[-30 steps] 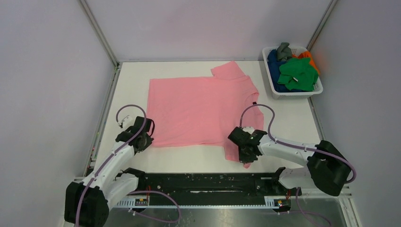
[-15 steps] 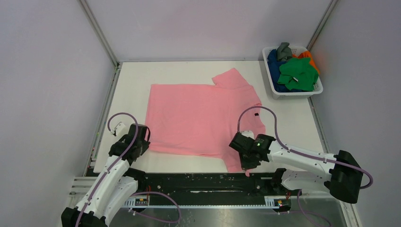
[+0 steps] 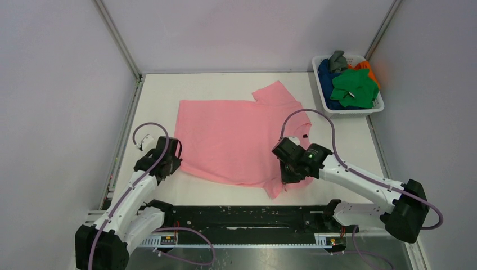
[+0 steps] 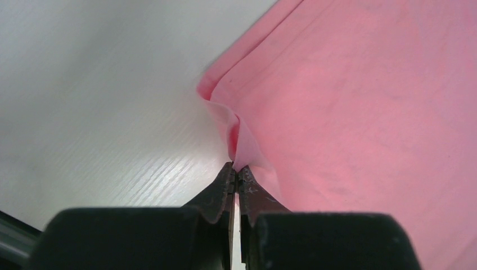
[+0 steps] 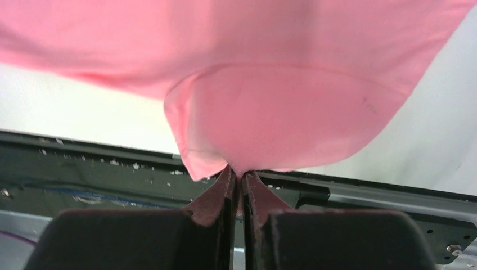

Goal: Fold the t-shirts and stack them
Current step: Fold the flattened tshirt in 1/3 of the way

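From above, the right arm (image 3: 360, 179) covers the near right corner of the pink t-shirt (image 3: 236, 135), so the pinch of the right jaws cannot be seen there. The left arm (image 3: 157, 163) likewise hides the left jaws. In the left wrist view the shirt runs off the top and right edges, and the jaws' bodies are a dark blur. In the right wrist view the shirt is cut off at the top, and its hanging cloth hides part of the desk (image 5: 67, 112). In the basket (image 3: 319, 84) the green t-shirt (image 3: 353, 87) buries most of the dark blue t-shirt (image 3: 325, 70), and only a sliver of the orange t-shirt (image 3: 368, 66) shows. The dark mark (image 3: 304, 136) at the pink collar is too small to read.
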Tool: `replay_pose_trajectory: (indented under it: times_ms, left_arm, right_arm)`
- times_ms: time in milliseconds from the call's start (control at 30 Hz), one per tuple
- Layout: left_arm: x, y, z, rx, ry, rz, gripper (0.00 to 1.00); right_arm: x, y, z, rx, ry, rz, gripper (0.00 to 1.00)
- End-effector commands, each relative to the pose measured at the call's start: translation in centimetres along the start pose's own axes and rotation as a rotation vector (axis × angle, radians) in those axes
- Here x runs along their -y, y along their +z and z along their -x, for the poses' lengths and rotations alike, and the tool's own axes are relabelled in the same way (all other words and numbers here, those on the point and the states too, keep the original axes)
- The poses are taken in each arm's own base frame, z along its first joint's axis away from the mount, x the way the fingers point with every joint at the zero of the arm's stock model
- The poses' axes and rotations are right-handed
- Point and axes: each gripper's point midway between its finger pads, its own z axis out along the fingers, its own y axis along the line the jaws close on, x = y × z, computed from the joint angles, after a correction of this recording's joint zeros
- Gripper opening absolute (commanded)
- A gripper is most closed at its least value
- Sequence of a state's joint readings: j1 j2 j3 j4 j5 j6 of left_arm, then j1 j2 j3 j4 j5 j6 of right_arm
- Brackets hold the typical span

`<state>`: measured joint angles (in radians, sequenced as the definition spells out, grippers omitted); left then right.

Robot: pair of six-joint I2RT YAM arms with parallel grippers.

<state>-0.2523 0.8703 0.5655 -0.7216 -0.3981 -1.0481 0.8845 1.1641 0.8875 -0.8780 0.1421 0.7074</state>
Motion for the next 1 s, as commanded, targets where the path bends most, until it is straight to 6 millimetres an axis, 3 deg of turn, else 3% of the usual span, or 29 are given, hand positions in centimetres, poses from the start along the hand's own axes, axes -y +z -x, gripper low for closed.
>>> replay_pose_trajectory:
  times_ms: [0,300,500,967]
  left_arm:
    - [3.7,-0.3,2.9,0.068,-0.029,-0.070,0.00]
    - [5.8,0.9,5.1,0.050,-0.033,-0.037,0.00]
    - [6.2,1.8,6.5,0.044,-0.042,-0.010,0.00]
    - [8.5,5.1,7.6,-0.016,-0.045,0.024,0.00]
  right_arm:
    - [1.2,-0.8,3.7,0.076,0.040,-0.029,0.00]
    - [2.9,-1.0,8.1,0.073,0.113,-0.057,0.00]
    - [3.1,-0.4,10.7,0.031,0.133,-0.070,0.01]
    - [5.0,0.9,15.7,-0.035,0.172,-0.109,0.03]
